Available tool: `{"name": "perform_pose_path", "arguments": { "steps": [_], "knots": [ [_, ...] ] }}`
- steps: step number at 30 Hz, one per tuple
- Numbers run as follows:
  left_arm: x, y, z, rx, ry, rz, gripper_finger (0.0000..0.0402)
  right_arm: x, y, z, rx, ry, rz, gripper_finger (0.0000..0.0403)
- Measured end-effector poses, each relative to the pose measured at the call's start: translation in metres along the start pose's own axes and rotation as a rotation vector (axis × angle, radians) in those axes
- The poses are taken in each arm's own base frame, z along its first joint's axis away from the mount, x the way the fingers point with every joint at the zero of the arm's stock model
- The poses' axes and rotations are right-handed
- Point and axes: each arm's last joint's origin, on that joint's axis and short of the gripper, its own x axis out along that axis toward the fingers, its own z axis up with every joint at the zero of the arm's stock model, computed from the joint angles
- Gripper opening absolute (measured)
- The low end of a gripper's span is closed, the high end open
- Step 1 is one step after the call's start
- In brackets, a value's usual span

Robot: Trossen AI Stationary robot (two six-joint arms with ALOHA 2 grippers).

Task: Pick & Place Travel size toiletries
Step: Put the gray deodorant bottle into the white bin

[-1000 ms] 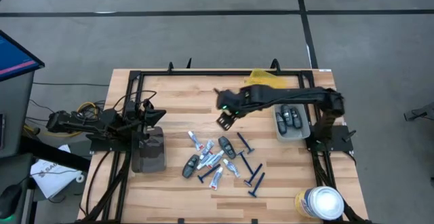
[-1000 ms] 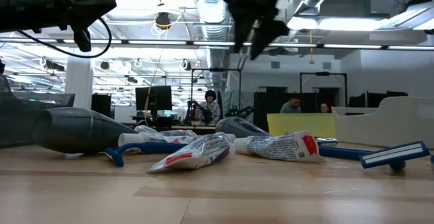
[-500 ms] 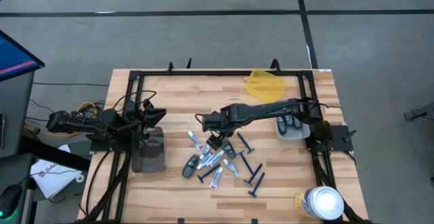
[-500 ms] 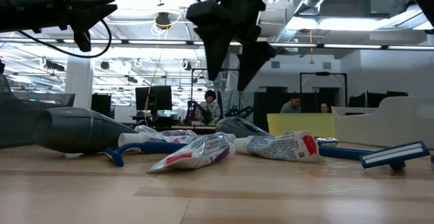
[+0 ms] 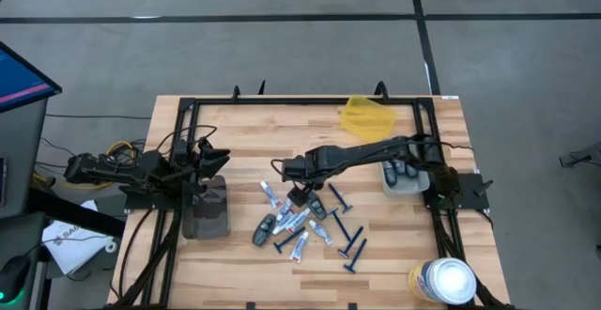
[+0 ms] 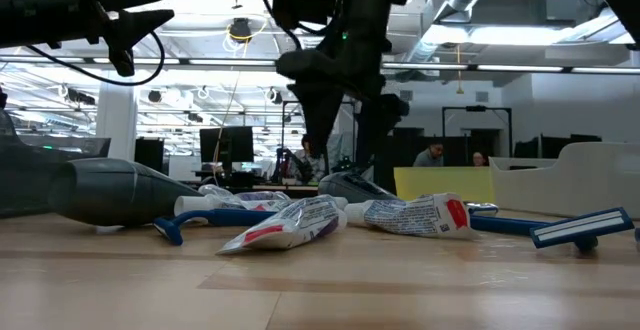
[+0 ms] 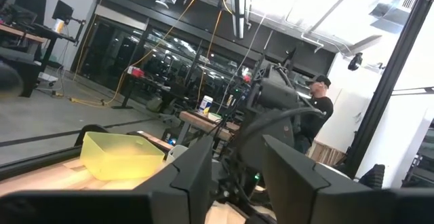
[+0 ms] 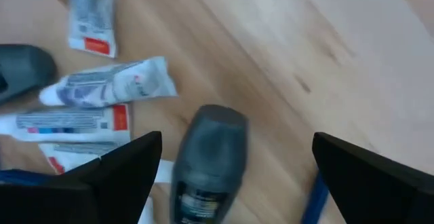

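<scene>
Grey pod [image 8: 209, 157] — tubes [image 8: 108, 88] beside; razor [image 8: 313, 198], seemingly, near.

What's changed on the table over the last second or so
The right gripper moved a little way over the toiletry pile and dropped low; its open fingers now straddle a grey pod without gripping it. The left gripper, parked over a dark container at the left, opened partway. The tubes, razors, yellow bin and canister stayed put.
</scene>
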Motion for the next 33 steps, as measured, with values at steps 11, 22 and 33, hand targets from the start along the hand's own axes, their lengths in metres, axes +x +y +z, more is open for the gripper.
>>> {"name": "perform_pose_path", "arguments": {
  "steps": [11,22,33],
  "knots": [
    [0.0,0.0,0.0,0.0,0.0,0.0,0.0123,0.029,-0.006,-0.011,-0.003,-0.008,0.013,0.0372],
    [0.0,0.0,0.0,0.0,0.0,0.0,0.0122,0.044,-0.014,-0.015,-0.017,0.031,0.06,0.0301],
    [0.0,0.0,0.0,0.0,0.0,0.0,0.0122,0.05,-0.023,-0.015,-0.031,0.065,0.076,0.0179]
  ]
}}
